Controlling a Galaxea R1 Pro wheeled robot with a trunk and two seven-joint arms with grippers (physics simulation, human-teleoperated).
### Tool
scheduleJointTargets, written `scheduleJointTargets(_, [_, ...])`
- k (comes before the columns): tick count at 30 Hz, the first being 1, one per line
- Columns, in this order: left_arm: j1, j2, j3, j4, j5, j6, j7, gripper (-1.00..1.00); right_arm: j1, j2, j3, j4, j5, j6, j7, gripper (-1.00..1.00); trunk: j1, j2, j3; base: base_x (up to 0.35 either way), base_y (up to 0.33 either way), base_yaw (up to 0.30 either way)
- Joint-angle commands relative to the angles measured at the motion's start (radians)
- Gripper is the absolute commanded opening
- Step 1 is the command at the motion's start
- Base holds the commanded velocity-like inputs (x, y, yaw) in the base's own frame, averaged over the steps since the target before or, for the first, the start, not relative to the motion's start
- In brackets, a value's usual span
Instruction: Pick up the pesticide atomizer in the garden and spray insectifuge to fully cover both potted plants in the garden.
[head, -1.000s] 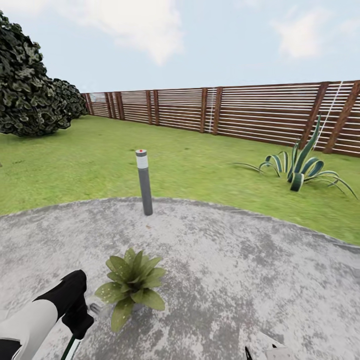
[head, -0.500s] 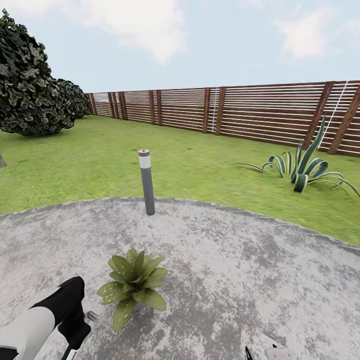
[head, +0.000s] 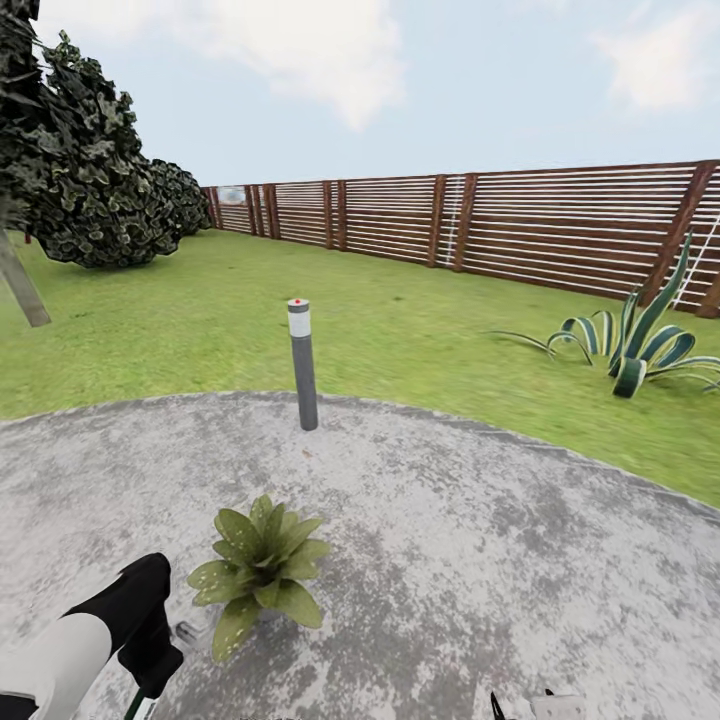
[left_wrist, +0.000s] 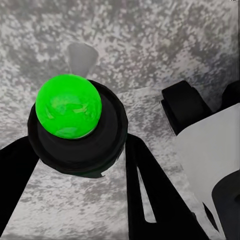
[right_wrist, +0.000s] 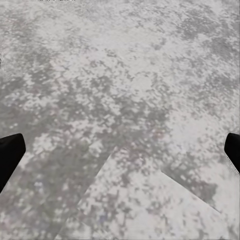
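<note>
Potted plant (head: 258, 578) pot hidden under leaves; pesticide atomizer (left_wrist: 75, 122) body hidden beneath cap, label unseen; left gripper (left_wrist: 80, 165) possibly clamping it.

Head cam looked fwd and down over patio (head: 480, 560) toward fence (head: 560, 225). Both wrist cams pointed down, close to the same paving; left framed atomizer (left_wrist: 75, 125) end-on.

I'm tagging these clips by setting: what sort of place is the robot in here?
A fenced back garden, most likely. A green lawn runs up to a brown slatted wooden fence, and the robot stands on a round grey paved patio beside a small potted plant and a grey bollard lamp.
</note>
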Motion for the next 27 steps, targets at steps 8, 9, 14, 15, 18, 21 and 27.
scheduleJointTargets(8, [-0.001, -0.001, -0.001, -0.005, -0.009, 0.007, -0.01, -1.0, 0.0, 0.001, -0.008, 0.001, 0.01, -0.003, -0.002, 1.0, 0.0, 0.0, -0.001, 0.001, -0.214, 0.279])
scheduleJointTargets(9, [-0.001, -0.001, -0.001, -0.005, -0.009, 0.007, -0.009, -1.0, 0.0, 0.001, -0.008, 0.001, 0.01, -0.003, -0.002, 1.0, 0.0, 0.0, -0.001, 0.0, -0.055, 0.279])
scheduleJointTargets(14, [-0.001, 0.011, 0.001, -0.005, -0.009, 0.007, -0.008, -1.0, 0.0, 0.001, -0.008, 0.001, 0.01, -0.003, -0.002, 1.0, 0.0, 0.0, -0.001, 0.0, -0.015, 0.228])
scheduleJointTargets(15, [-0.001, 0.012, 0.001, -0.008, -0.01, 0.007, -0.008, -1.0, 0.0, 0.001, -0.008, 0.001, 0.01, -0.003, -0.002, 1.0, 0.0, 0.0, -0.001, 0.0, -0.002, 0.062])
scheduleJointTargets(18, [-0.001, 0.01, 0.001, -0.015, -0.01, 0.007, -0.008, -1.0, 0.0, 0.0, -0.008, 0.001, 0.01, -0.003, -0.002, 1.0, 0.0, 0.0, -0.001, 0.0, -0.001, 0.024])
scheduleJointTargets(21, [-0.001, 0.005, 0.0, -0.019, -0.01, 0.007, -0.008, -1.0, 0.0, 0.0, -0.008, 0.001, 0.01, -0.003, -0.002, 1.0, 0.0, 0.0, -0.001, 0.0, 0.0, 0.005])
scheduleJointTargets(27, [-0.007, 0.003, -0.001, -0.022, -0.01, 0.007, -0.008, -1.0, 0.0, 0.001, -0.008, 0.001, 0.01, -0.003, -0.002, 1.0, 0.0, 0.0, -0.001, 0.0, 0.0, 0.047])
